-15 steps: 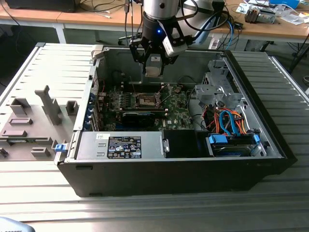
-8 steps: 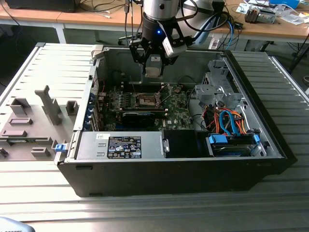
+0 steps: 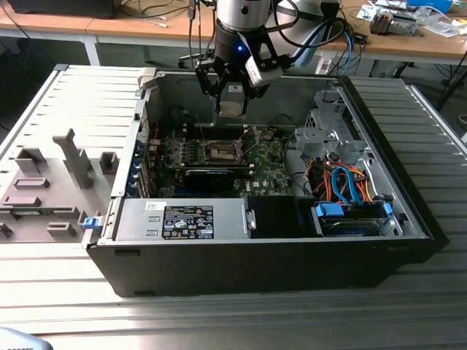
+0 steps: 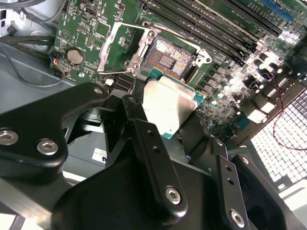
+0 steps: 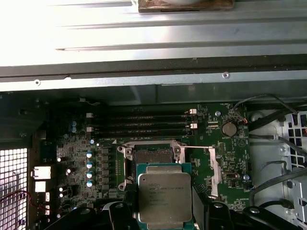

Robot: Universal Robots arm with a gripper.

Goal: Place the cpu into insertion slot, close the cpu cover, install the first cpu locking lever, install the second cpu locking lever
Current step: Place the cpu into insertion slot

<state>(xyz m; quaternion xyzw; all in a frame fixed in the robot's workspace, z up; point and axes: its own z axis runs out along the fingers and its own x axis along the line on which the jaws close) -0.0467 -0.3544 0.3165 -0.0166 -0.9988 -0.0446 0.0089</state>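
In the exterior view my gripper [image 3: 232, 102] hangs inside the open computer case, shut on the cpu [image 3: 232, 108], a small silver-grey square. The cpu is held in the air above the green motherboard [image 3: 266, 171]. It is near the insertion slot [image 3: 221, 152] but apart from it. In both wrist views the cpu [image 4: 170, 108] [image 5: 163, 196] sits between black fingers [image 4: 144, 139], just short of the bare slot [image 4: 168, 57] [image 5: 152, 155] with its dark brownish centre. The cpu cover [image 4: 106, 50] [image 5: 213, 170] is swung open beside the slot.
The case walls [image 3: 168, 87] surround the board. A metal drive cage [image 3: 328, 135] with orange and blue cables [image 3: 346, 186] fills the exterior view's right. A labelled power supply [image 3: 186, 219] lies at the front. Memory slots [image 5: 144, 125] run beside the socket. A grey fixture [image 3: 51, 182] lies outside on the left.
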